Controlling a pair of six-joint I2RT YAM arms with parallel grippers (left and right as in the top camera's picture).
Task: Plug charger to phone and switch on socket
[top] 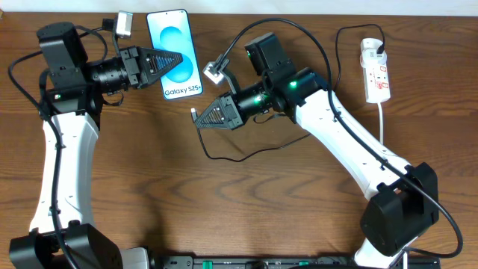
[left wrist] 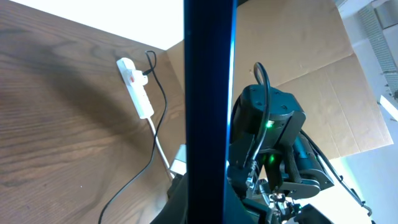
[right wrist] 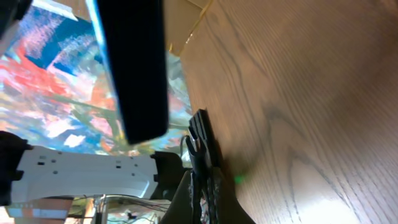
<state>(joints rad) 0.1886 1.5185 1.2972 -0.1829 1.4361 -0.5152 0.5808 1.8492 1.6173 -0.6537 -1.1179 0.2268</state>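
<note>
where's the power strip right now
In the overhead view the power strip lies near the table's far right corner, right of the right arm, its white cord trailing toward the robot.

Arms reaching inward, left pincer (top: 176, 59) closed, right pincer (top: 202, 117) closed

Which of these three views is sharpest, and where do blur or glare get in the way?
Overhead: evenly lit and sharp; the slim blue-screened smartphone shows legible dark text. Left wrist: that phone's dark edge is a blurred bar mid-frame; the white oblong power strip behind looks clearer. Right wrist: a dark out-of-focus shape fills the top left; the brown wooden table shows sharp grain.
</note>
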